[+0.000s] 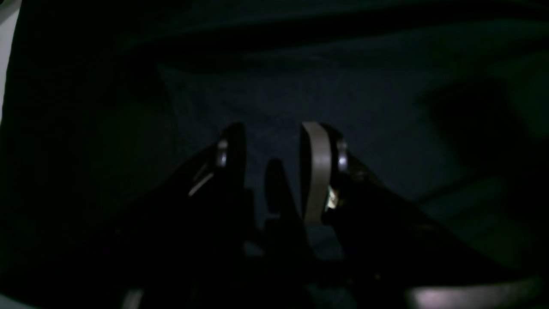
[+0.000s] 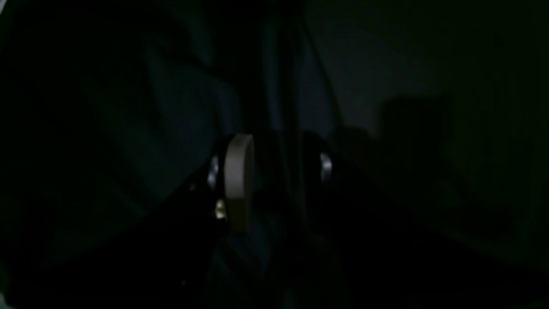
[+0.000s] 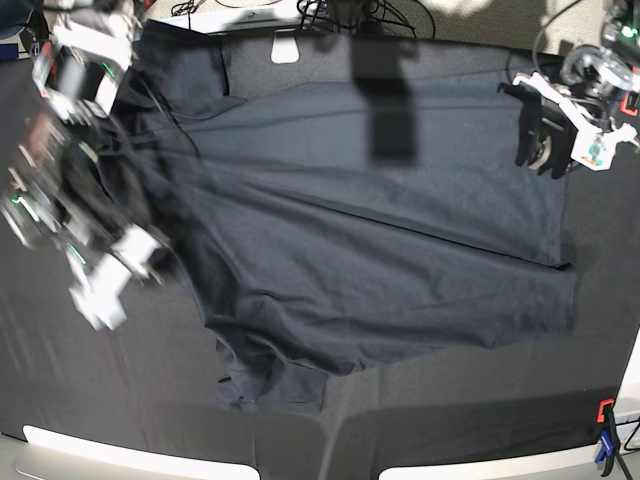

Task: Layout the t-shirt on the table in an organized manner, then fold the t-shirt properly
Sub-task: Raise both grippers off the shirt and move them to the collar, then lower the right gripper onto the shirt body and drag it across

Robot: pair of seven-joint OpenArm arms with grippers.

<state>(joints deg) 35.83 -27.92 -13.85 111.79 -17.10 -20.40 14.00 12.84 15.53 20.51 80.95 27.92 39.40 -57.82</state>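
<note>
T-shirt [image 3: 380, 240]: we see it spread wide across the middle of the table [image 3: 120, 400], mostly flat with long creases; one lower corner near the front edge is bunched into a small rumpled fold, and its upper left part lies bunched by the right arm.

Right gripper [image 2: 274, 171]: in the base view it sits at the left, blurred. In its wrist view we see dark cloth running between the two fingers [image 2: 239, 180] — the picture is too dim for us to tell whether they pinch it.

Left gripper [image 1: 274, 146]: at the right in the base view, hovering at the shirt's upper right edge. Its wrist view shows us the fingers [image 1: 316, 171] spread apart over dark fabric, with nothing between them.

Table: covered in matte black cloth, a pale rim along the front.

Clamp [image 3: 605, 440]: orange and blue — at the front right corner.
</note>
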